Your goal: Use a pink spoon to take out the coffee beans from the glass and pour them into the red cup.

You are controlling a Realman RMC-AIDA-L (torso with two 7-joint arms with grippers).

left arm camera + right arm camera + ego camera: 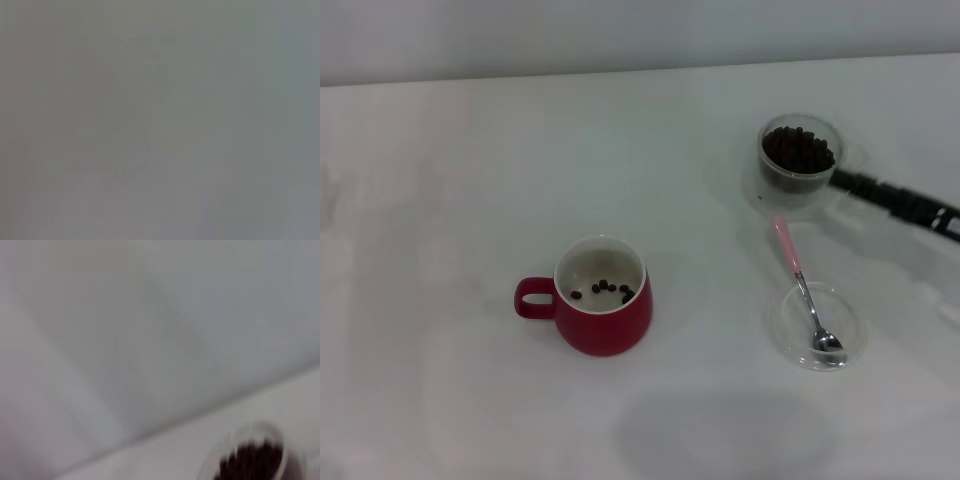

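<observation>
On table: few beans already in red cup; glass far right, well apart, mostly full. Spoon lies free, bowl in clear dish. Right gripper beside glass, fingers: cannot tell. Left arm unseen. Scooping looks done.

The left wrist view is only a gray blur. In the right wrist view the glass of coffee beans is fuzzy and cut off at the edge. No tool shows clearly in either wrist view.
</observation>
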